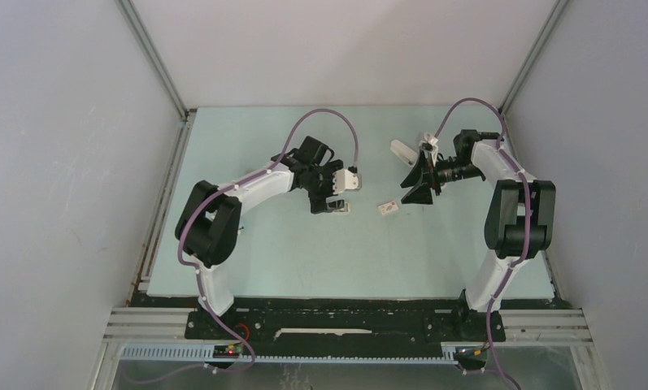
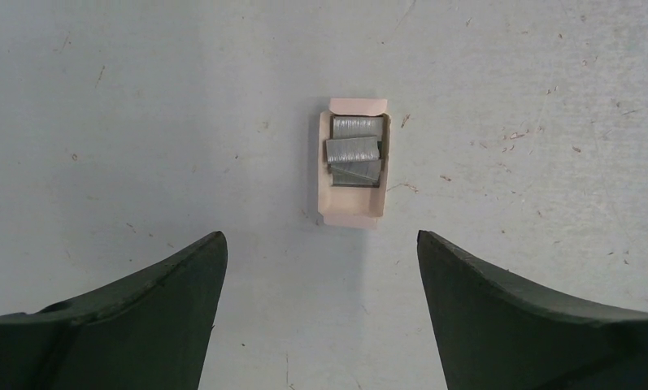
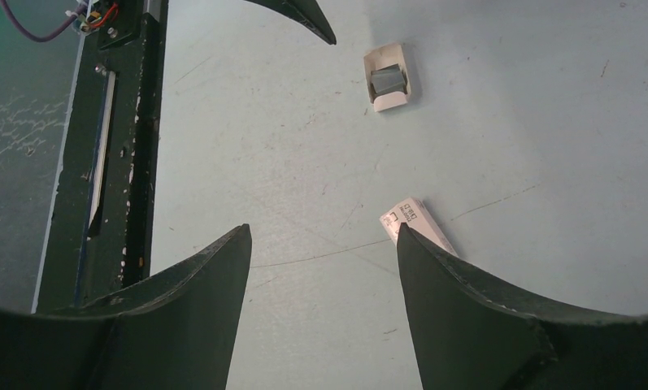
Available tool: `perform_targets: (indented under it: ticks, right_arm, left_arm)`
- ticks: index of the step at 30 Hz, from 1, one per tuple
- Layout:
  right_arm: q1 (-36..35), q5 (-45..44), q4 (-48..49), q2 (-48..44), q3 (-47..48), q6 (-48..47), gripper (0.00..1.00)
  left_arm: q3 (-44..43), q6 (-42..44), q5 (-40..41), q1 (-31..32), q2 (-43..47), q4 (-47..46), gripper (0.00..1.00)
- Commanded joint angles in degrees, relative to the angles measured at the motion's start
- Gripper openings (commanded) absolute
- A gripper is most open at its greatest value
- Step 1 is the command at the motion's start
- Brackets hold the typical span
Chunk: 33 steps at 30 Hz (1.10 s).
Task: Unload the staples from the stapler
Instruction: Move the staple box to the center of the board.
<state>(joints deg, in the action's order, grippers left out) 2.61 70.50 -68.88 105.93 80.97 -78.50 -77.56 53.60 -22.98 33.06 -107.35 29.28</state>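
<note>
The staples (image 2: 355, 149) lie as three short silvery-grey strips inside a small open cardboard tray (image 2: 349, 213), stacked loosely one over another. Each strip's long axis runs across the tray's width, in the left wrist view along the line from one finger to the other. The uppermost strip sits square to the tray walls and the two nearer ones are skewed slightly. The tray's own long axis points straight away from the left gripper (image 2: 320, 236), and one end flap is folded out flat at the far end. Tray and staples rest on the pale green table (image 1: 304, 260) near its middle, directly under and just ahead of the left gripper (image 1: 330, 205). That gripper's dark fingers are spread wide, wider than the tray, with nothing between them and no contact with tray or staples. From the right wrist the same tray (image 3: 395, 100) shows farther off, with the grey staples (image 3: 388, 80) inside it. The right gripper (image 3: 322, 229) also stands with its fingers well parted over bare table and holds nothing. A small white printed box (image 3: 410, 218) lies just beside one of its fingers and is partly hidden behind it; they do not touch. From above, this box (image 1: 388, 209) lies between the two grippers, closer to the right gripper (image 1: 408, 191). A white oblong object (image 1: 402, 151) lies farther back beside that gripper, too small to identify.
</note>
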Motion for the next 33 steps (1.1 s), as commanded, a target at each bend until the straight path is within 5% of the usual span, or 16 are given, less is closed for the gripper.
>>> perform_targets:
  ticks: [1, 24, 33]
  right_arm:
    - [0.4, 0.1, 0.4, -1.9, -0.1, 0.6, 0.75]
    - [1.2, -0.9, 2.6, -2.3, -1.2, 3.6, 0.75]
    - [1.7, -0.6, 2.4, -2.3, -1.1, 3.9, 0.75]
  left_arm:
    - [1.7, 2.2, -2.2, -0.4, 1.1, -1.4, 0.92]
    - [-1.0, -1.0, -6.1, -1.7, -2.0, -1.1, 0.9]
    - [-3.9, -5.8, -1.4, -0.7, -4.7, 0.8, 0.85]
